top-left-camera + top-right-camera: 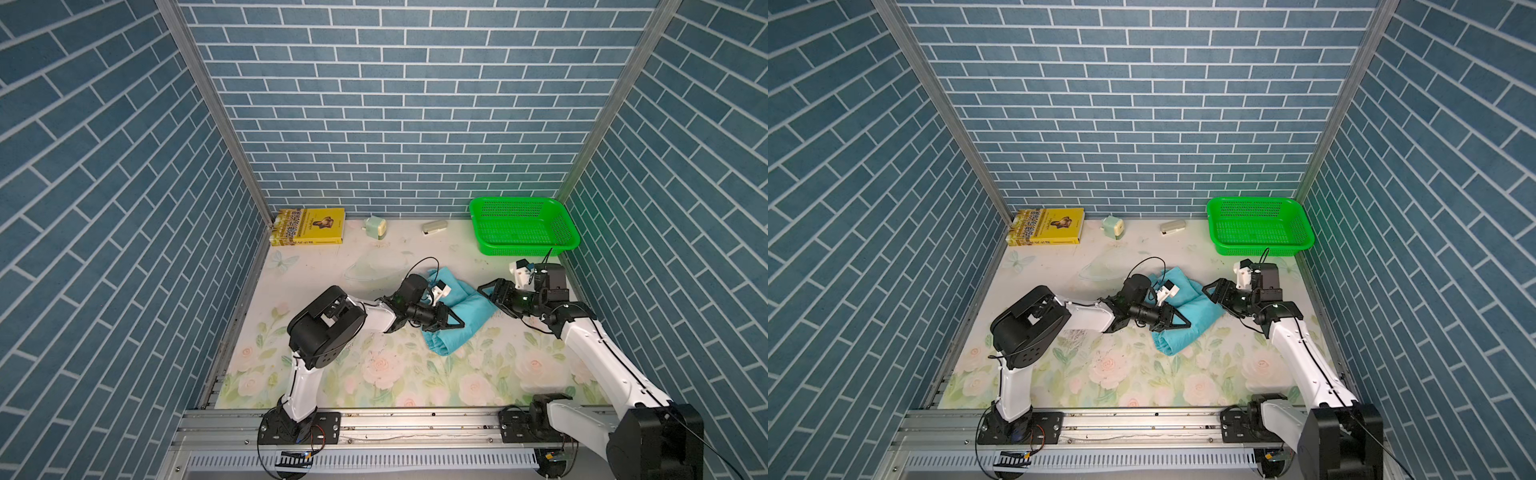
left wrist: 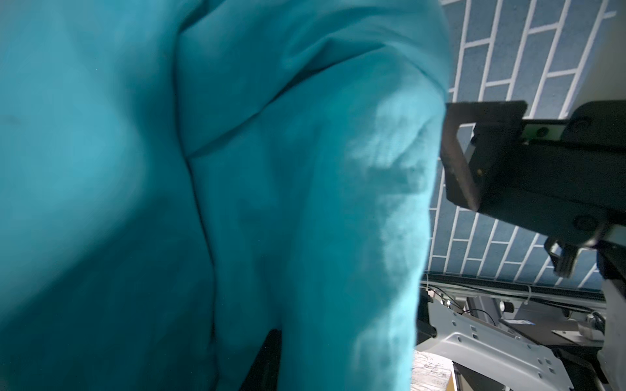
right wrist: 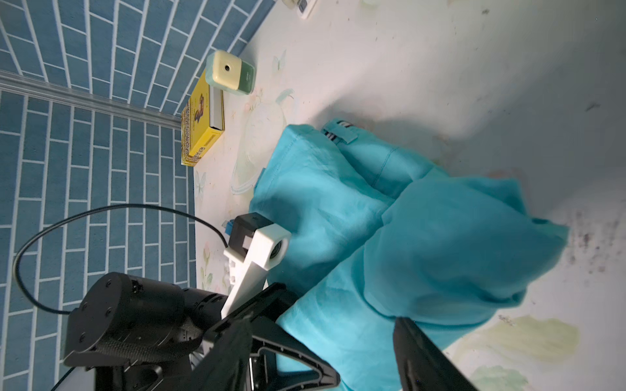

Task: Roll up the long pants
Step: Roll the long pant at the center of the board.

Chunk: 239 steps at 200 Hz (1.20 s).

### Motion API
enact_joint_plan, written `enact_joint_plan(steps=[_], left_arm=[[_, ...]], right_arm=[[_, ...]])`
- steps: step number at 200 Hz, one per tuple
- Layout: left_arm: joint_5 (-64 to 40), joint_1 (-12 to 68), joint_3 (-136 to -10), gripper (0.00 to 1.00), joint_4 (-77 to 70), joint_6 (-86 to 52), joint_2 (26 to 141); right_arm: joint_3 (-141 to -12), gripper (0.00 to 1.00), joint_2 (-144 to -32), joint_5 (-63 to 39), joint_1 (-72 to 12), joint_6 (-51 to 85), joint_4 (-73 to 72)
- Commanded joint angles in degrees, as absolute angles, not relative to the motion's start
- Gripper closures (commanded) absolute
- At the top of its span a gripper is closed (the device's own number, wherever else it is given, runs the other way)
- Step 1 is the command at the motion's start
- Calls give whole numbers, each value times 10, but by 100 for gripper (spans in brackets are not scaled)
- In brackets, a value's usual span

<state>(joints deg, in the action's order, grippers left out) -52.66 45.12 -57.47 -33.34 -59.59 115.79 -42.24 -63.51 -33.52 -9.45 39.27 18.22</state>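
Note:
The long pants (image 1: 459, 309) (image 1: 1190, 318) lie bunched in a teal heap mid-table. Their striped waistband (image 3: 335, 131) shows at the far end. My left gripper (image 1: 453, 322) (image 1: 1179, 322) reaches in from the left and is shut on a fold of the pants. In the left wrist view the raised cloth (image 2: 271, 189) fills most of the picture, and only one dark finger (image 2: 264, 362) peeks out beneath it. My right gripper (image 1: 488, 297) (image 1: 1212, 291) stands open at the heap's right edge. Teal cloth lies between its spread fingers (image 3: 423, 355).
A green basket (image 1: 519, 249) stands at the back right, close behind the right arm. At the back left lies a yellow book (image 1: 309, 226), with a small green-and-cream box (image 1: 376, 226) and a white stapler (image 1: 434, 227) along the back wall. Brick-patterned walls enclose three sides.

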Motion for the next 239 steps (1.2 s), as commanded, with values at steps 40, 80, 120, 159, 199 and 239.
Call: enact_joint_plan(steps=[40,80,120,159,199,239], left_arm=[[-546,422,-570,100,-379,-637,1209],[-507,414,-598,74,-231,-521,1197],[-228,435,-649,25,74,-294,1107],[160,547,-671,11,168,-176,988],[146,632,-704,9,142,-43,991],[119,641,-718,1,151,11,1072]], right_arm=[[-376,29,-696,-346,-153,461,-5],[-370,30,-787,-311,-160,473,-90],[-380,31,-873,-297,-165,477,-131],[-382,31,-901,-290,-170,476,-132],[-391,31,-919,-295,-171,471,-129],[-417,31,-933,-298,-170,452,-99]])
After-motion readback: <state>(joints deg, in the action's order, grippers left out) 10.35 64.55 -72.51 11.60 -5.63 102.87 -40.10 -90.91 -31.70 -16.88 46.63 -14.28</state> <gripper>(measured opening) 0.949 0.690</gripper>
